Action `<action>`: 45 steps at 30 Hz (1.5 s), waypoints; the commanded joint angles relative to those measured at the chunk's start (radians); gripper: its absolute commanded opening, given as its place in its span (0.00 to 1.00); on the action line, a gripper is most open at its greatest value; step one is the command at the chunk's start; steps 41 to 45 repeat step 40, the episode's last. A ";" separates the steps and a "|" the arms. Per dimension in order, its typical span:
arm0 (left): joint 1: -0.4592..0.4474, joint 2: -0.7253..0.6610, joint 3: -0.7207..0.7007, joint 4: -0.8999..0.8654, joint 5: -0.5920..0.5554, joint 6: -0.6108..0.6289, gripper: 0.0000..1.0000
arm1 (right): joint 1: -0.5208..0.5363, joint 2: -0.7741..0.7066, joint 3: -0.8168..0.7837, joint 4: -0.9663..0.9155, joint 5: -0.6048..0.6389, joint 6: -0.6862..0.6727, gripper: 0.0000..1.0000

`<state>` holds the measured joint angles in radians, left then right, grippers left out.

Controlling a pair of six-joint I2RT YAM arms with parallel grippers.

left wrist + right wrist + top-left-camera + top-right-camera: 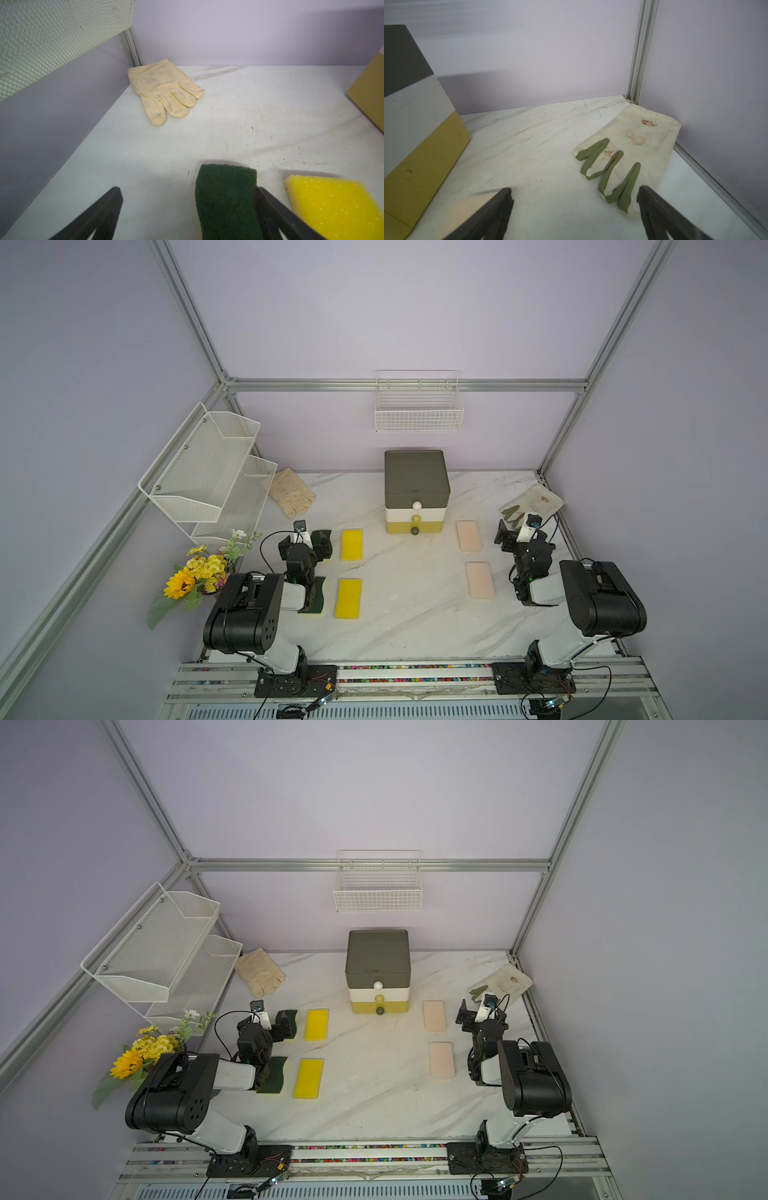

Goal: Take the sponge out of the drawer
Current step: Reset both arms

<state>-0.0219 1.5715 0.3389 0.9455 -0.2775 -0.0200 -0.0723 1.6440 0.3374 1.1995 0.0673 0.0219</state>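
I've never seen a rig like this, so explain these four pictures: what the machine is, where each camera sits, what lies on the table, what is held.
These are two robot arms, the left arm and the right arm, at a table. Two pictures look down from above; the other two come from cameras on the wrists. On the table: a closed drawer box, yellow sponges, green pads, pink sponges, two gloves and, at its edge, flowers. The left fingers and right fingers are open, holding nothing.
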 commanded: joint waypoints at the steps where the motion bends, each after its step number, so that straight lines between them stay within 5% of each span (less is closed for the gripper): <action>1: 0.005 -0.004 0.031 0.014 -0.014 0.005 1.00 | -0.004 0.000 0.008 -0.014 -0.008 0.008 0.97; 9: 0.004 -0.063 -0.052 0.101 -0.102 -0.044 1.00 | -0.003 0.000 0.009 -0.015 -0.008 0.007 0.97; 45: 0.005 -0.009 0.037 -0.005 -0.052 -0.010 1.00 | -0.006 0.000 0.013 -0.027 -0.018 0.009 0.97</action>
